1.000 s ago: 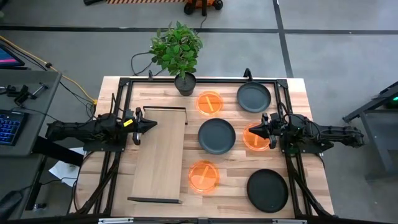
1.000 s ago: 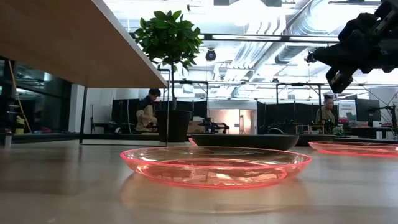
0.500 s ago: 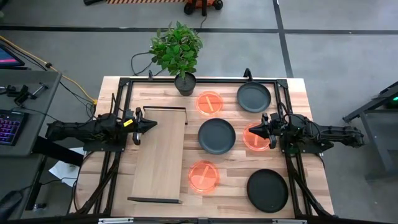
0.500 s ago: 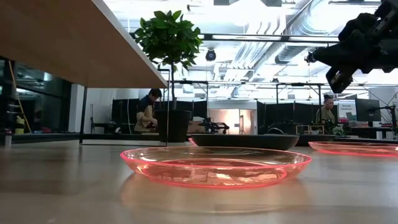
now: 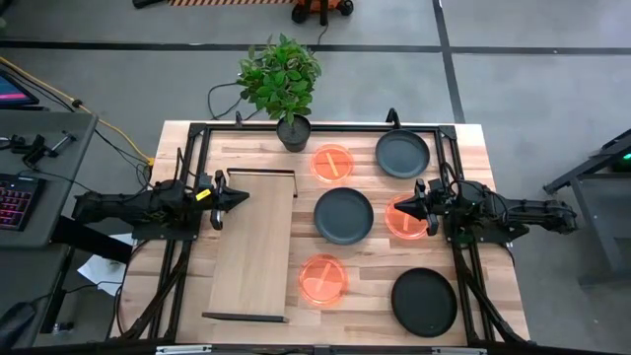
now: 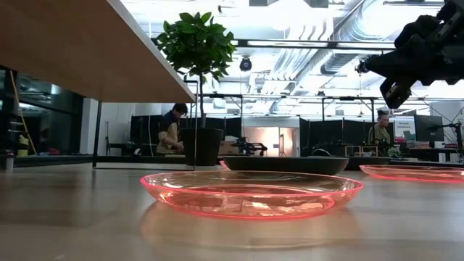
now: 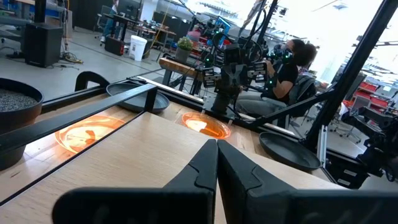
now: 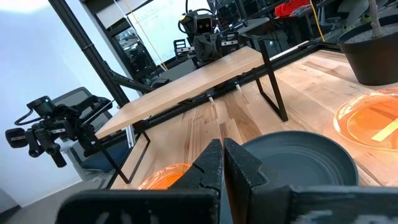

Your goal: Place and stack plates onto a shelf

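Note:
The pale wood shelf (image 5: 251, 247) stands on the table's left half on black rails at its far (image 5: 261, 171) and near (image 5: 245, 317) ends, and it is bare. Six plates lie flat on the tabletop to its right: orange ones (image 5: 332, 163), (image 5: 406, 219), (image 5: 322, 278) and dark ones (image 5: 402, 154), (image 5: 344, 215), (image 5: 424, 302). My left gripper (image 5: 245, 196) is shut and hovers over the shelf's left edge (image 7: 216, 144). My right gripper (image 5: 397, 205) is shut (image 8: 222, 144) and hangs above the middle orange plate, clear of it (image 6: 360, 67).
A potted plant (image 5: 283, 81) stands at the table's far edge, near the shelf's far rail. Black frame bars (image 5: 315, 126) run around the tabletop. A person (image 7: 283, 68) sits beyond the table's right side, and others (image 6: 172, 129) sit in the room behind.

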Controlling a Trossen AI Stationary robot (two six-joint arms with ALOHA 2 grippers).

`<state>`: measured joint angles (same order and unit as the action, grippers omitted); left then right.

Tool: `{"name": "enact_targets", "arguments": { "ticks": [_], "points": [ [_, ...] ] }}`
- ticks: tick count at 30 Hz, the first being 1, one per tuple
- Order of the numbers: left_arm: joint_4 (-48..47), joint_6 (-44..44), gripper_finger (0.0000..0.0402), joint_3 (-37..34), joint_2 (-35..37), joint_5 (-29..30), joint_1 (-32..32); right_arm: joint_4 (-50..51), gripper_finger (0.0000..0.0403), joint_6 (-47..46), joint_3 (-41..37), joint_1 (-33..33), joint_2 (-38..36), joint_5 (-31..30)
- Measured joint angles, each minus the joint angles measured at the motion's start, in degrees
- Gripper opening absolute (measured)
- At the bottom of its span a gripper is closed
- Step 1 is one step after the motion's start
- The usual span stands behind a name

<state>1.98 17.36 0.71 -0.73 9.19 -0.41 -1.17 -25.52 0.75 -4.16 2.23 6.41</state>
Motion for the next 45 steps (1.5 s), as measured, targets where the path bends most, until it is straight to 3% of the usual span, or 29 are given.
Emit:
{"name": "enact_targets", "arguments": {
  "ticks": [16, 20, 23, 26, 29, 32, 36, 40, 45],
  "points": [
    [0.0, 0.0, 0.0, 0.0, 0.0, 0.0, 0.0, -0.2, 0.0, 0.0, 0.0, 0.0, 0.0, -0.9],
    [0.0, 0.0, 0.0, 0.0, 0.0, 0.0, 0.0, -8.1, 0.0, -11.2, -0.1, 0.0, 0.0, -10.1],
    [0.0, 0.0, 0.0, 0.0, 0.0, 0.0, 0.0, -14.7, 0.0, -26.3, -0.1, 0.0, 0.1, -26.5],
    [0.0, 0.0, 0.0, 0.0, 0.0, 0.0, 0.0, -23.5, 0.0, -32.1, -0.1, -0.1, 0.9, -39.3],
    [0.0, 0.0, 0.0, 0.0, 0.0, 0.0, 0.0, -38.2, 0.0, -26.6, 0.5, -0.1, 5.0, -37.3],
    [0.0, 0.0, 0.0, 0.0, 0.0, 0.0, 0.0, -42.4, 0.0, -20.7, 6.1, -0.1, 11.7, -35.3],
    [0.0, 0.0, 0.0, 0.0, 0.0, 0.0, 0.0, -27.0, 0.0001, -15.6, 18.6, -0.1, 22.5, -36.8],
    [0.0, 0.0, 0.0, 0.0, 0.0, 0.0, 0.0, 4.7, 0.0021, -23.1, 32.7, -0.9, 34.1, -40.3],
    [0.0, 0.0, 0.0, 0.0, 0.0, 0.0, 0.0, 41.2, 0.0094, -33.5, 44.9, -6.4, 48.3, -33.1]
  ]
}}
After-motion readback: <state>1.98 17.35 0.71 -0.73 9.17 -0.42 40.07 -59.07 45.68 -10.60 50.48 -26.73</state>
